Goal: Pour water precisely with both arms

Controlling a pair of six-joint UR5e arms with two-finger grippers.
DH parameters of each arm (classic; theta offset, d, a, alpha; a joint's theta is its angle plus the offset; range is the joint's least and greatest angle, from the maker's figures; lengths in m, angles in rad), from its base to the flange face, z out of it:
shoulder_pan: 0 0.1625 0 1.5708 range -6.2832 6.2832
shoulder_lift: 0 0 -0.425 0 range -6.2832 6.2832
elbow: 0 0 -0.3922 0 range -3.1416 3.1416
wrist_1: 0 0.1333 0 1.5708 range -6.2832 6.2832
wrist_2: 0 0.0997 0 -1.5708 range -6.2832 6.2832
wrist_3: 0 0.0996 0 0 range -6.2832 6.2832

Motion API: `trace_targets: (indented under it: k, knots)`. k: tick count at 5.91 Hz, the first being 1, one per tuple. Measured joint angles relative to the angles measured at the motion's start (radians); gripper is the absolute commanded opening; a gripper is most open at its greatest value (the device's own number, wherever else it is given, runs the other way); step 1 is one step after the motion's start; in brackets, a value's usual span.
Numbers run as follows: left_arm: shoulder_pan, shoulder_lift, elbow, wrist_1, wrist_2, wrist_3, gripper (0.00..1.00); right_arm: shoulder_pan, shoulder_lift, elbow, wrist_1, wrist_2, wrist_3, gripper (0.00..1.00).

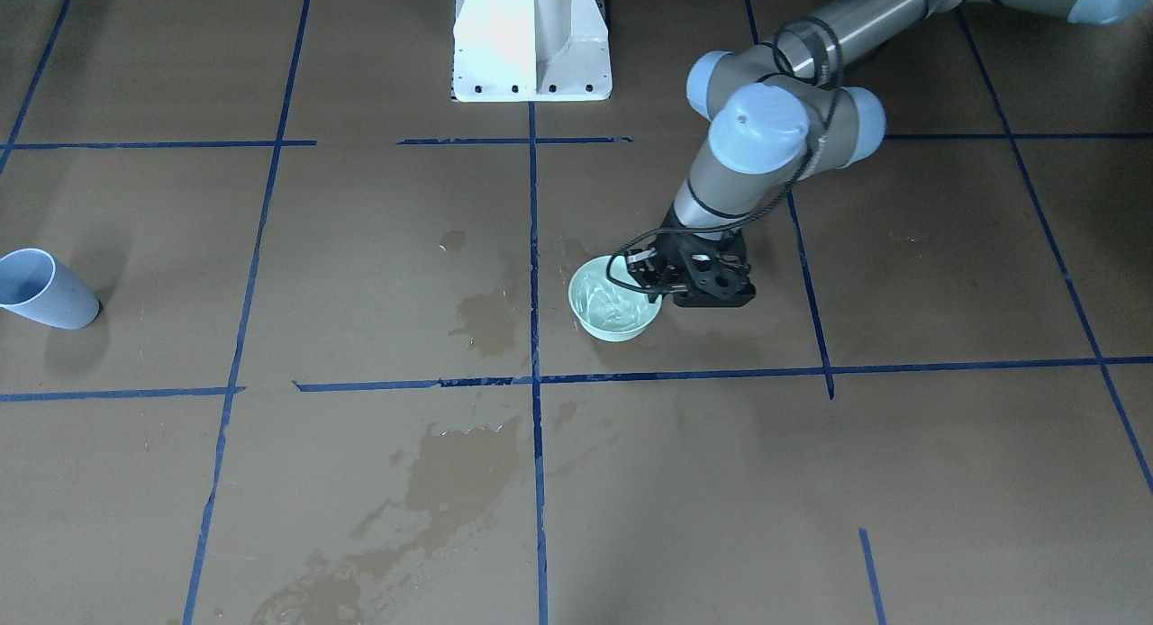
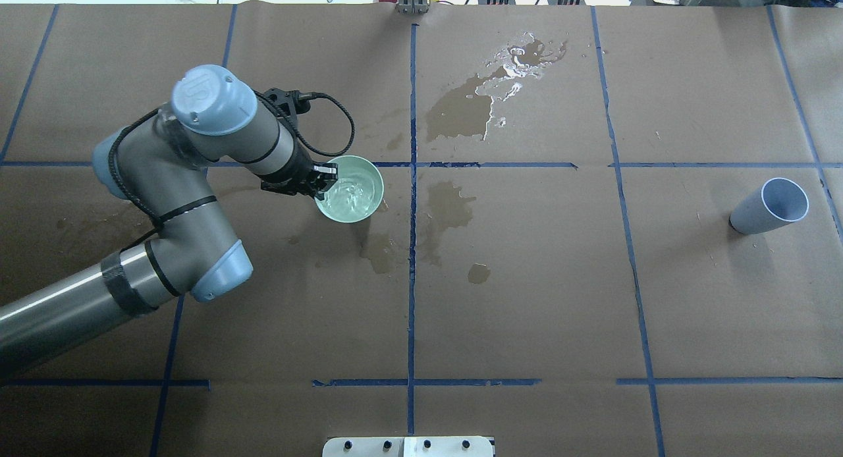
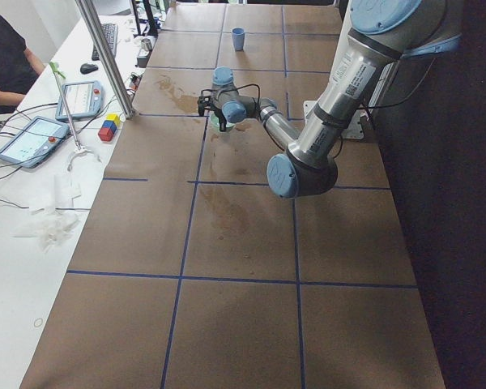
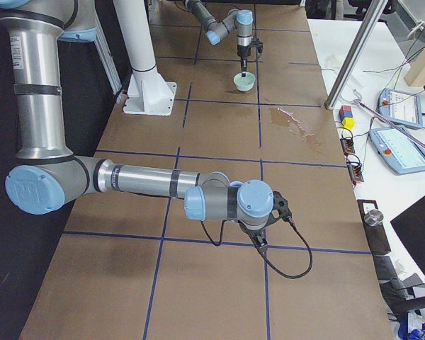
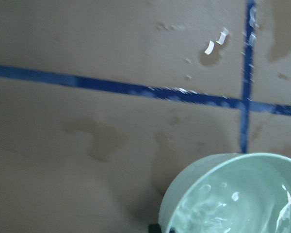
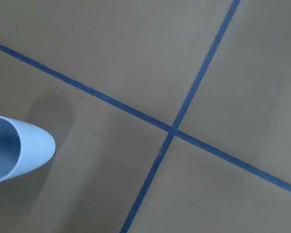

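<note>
A pale green bowl (image 2: 350,188) (image 1: 614,301) holds rippling clear water (image 2: 355,192) (image 5: 233,204) just left of the table's middle line. My left gripper (image 2: 323,180) (image 1: 656,278) comes down on the bowl's rim on the arm's side and is shut on it. The left arm (image 2: 197,180) reaches in from the near left. A light blue cup (image 2: 770,205) (image 1: 45,289) (image 6: 17,150) stands open-topped far to the right. The right arm (image 4: 149,180) shows only in the exterior right view; I cannot tell whether its gripper (image 4: 258,237) is open or shut. That gripper's fingers are outside the right wrist view.
Dark wet stains (image 2: 454,210) mark the brown paper near the bowl, and a glistening puddle (image 2: 514,58) lies at the far side. The white pedestal base (image 1: 531,49) stands at the robot's edge. A side desk carries tablets (image 3: 32,139), with a seated person (image 3: 4,57) beyond.
</note>
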Motion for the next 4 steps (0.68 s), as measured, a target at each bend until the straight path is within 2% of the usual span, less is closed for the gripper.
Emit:
trace_targets:
  k: [2,4]
  knots:
    - [-0.133,0.139,-0.004,-0.084,-0.166,0.163,0.00,0.000,-0.001,0.001,0.001,-0.001,0.000,1.00]
    - [-0.272,0.260,0.015,-0.114,-0.306,0.373,0.00,0.000,0.000,0.002,0.002,0.000,0.000,1.00]
